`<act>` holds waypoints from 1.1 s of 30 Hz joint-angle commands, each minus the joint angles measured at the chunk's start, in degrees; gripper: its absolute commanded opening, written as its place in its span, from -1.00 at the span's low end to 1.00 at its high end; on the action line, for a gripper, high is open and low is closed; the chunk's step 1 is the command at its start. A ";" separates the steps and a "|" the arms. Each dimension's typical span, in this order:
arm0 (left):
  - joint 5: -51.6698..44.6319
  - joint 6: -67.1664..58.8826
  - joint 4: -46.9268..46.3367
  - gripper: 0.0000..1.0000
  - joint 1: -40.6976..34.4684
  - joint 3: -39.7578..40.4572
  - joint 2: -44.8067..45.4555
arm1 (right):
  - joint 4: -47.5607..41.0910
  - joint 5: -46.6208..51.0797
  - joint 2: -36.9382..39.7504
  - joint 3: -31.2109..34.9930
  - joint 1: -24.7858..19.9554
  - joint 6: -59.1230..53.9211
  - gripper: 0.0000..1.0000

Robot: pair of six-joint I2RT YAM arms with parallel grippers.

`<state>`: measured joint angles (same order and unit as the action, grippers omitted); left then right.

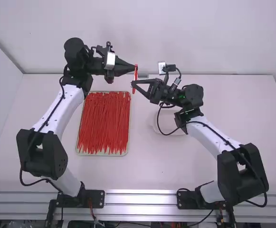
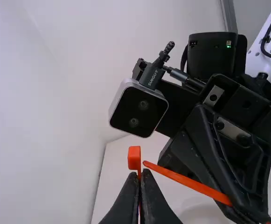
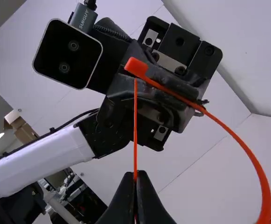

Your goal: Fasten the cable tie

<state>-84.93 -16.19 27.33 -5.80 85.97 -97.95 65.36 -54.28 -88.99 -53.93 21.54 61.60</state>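
A single red cable tie (image 1: 135, 76) hangs in the air over the back of the table, held between both grippers. My left gripper (image 1: 133, 70) is shut on the strap just under the square head (image 2: 134, 156), as its own fingers (image 2: 126, 200) show. From below and the right, my right gripper (image 1: 134, 88) is shut on the tail part (image 3: 135, 140), which runs straight up to the head (image 3: 136, 66). The rest of the strap (image 3: 247, 149) bows out in a loop. Whether the tip sits inside the head I cannot tell.
A tray (image 1: 128, 142) filled with several red cable ties (image 1: 104, 121) lies on the table left of the middle, below the left arm. A low pale object (image 1: 168, 129) rests under the right arm. Walls close off the back and left.
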 commanded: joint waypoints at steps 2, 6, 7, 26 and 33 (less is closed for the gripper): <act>-1.44 -0.37 0.15 -0.97 -0.17 0.85 0.15 | 0.20 0.13 0.17 -1.62 0.15 0.13 -1.00; -1.46 -0.35 0.11 -0.97 -0.15 0.85 0.15 | 0.20 0.13 0.17 -1.64 0.15 0.17 -1.00; -1.46 -0.35 0.11 -0.97 -0.15 0.85 0.15 | 0.20 0.13 0.17 -1.62 0.17 0.15 -1.00; -1.66 -0.15 3.21 -0.97 -0.17 -1.14 0.15 | 0.79 0.35 0.17 -1.73 -0.98 1.64 -1.00; -1.66 -0.13 3.13 -0.97 -0.13 -1.14 0.15 | 0.81 0.74 0.17 -1.75 -0.98 1.66 -1.00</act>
<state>-85.32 -16.14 30.33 -5.82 85.21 -97.95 65.76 -54.50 -88.99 -53.93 20.78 62.87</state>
